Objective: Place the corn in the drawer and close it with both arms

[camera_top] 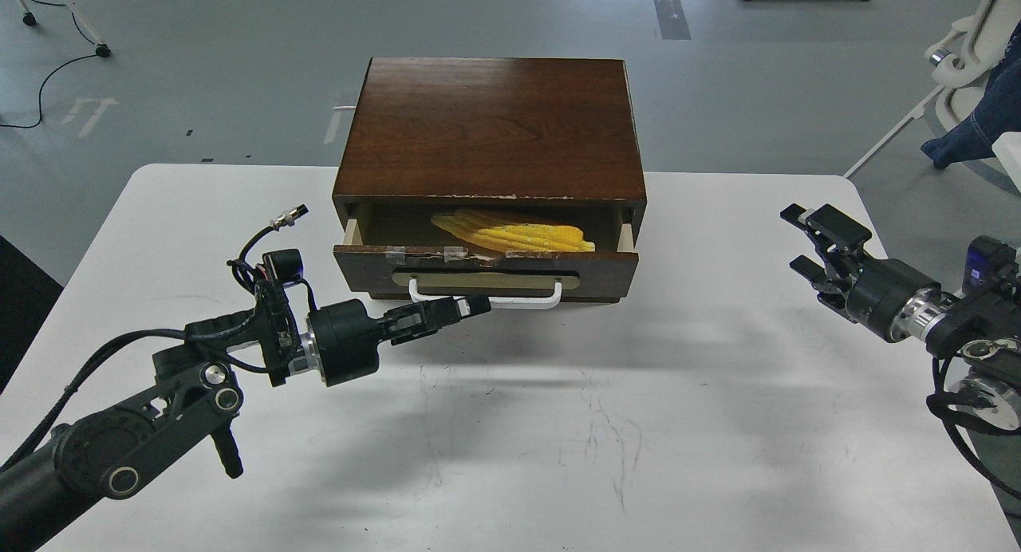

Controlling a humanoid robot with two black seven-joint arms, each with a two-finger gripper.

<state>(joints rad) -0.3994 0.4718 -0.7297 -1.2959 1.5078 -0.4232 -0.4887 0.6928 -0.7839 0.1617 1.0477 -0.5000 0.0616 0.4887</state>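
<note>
Head view: the corn (518, 234) lay inside the part-open drawer (486, 271). The left gripper (467, 306), fingers narrow, sat at the drawer's handle (526, 299). The right gripper (814, 245), spread wide, stood well right of the drawer. An off-centre push could skew and jam it.

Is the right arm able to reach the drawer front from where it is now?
Probably yes. The right gripper hangs open above bare table, and nothing lies between it and the drawer front. The left gripper sits by the white handle, so the right end of the front is free.
</note>
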